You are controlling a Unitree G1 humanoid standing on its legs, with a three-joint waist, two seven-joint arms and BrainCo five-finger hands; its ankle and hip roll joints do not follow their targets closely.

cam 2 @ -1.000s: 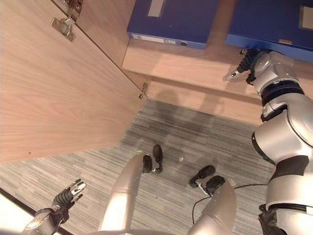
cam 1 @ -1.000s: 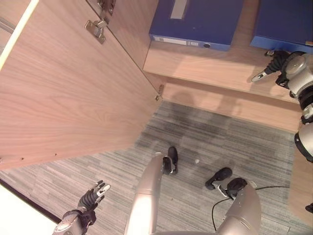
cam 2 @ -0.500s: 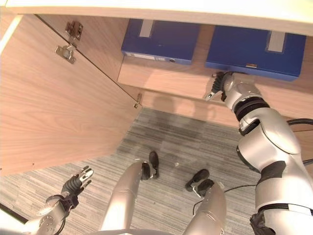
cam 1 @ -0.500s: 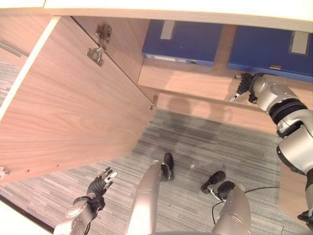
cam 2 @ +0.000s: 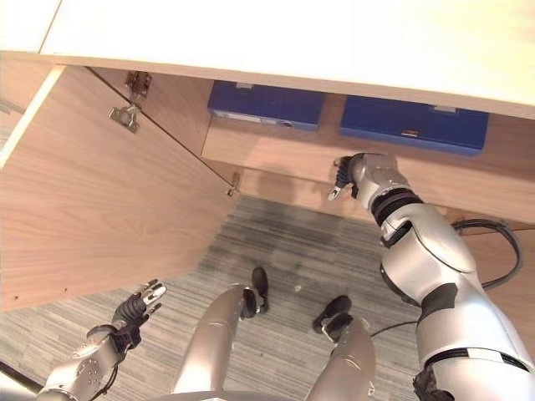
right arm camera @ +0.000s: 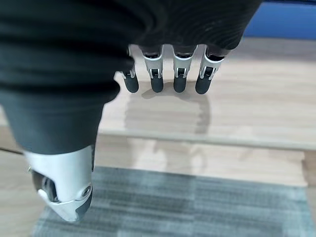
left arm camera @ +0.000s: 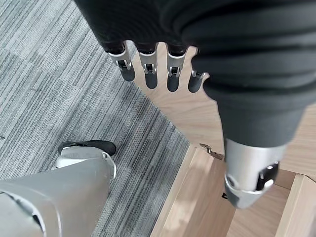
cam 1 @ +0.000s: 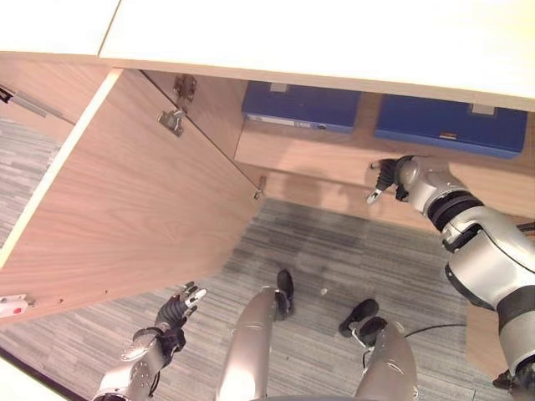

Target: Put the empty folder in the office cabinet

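Two blue folders (cam 1: pixel 302 106) lie on the cabinet shelf (cam 1: pixel 318 150), partly hidden, apparently flat. Right hand (cam 2: pixel 344 173), fingers straight, holds nothing above the shelf edge; left hand (cam 1: pixel 173 311) relaxed, empty.

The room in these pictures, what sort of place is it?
Most likely an office. A wooden cabinet stands with its door swung open, two blue folders lie flat on its shelf, and the floor is grey striped carpet, the hard-wearing kind common in workplaces.
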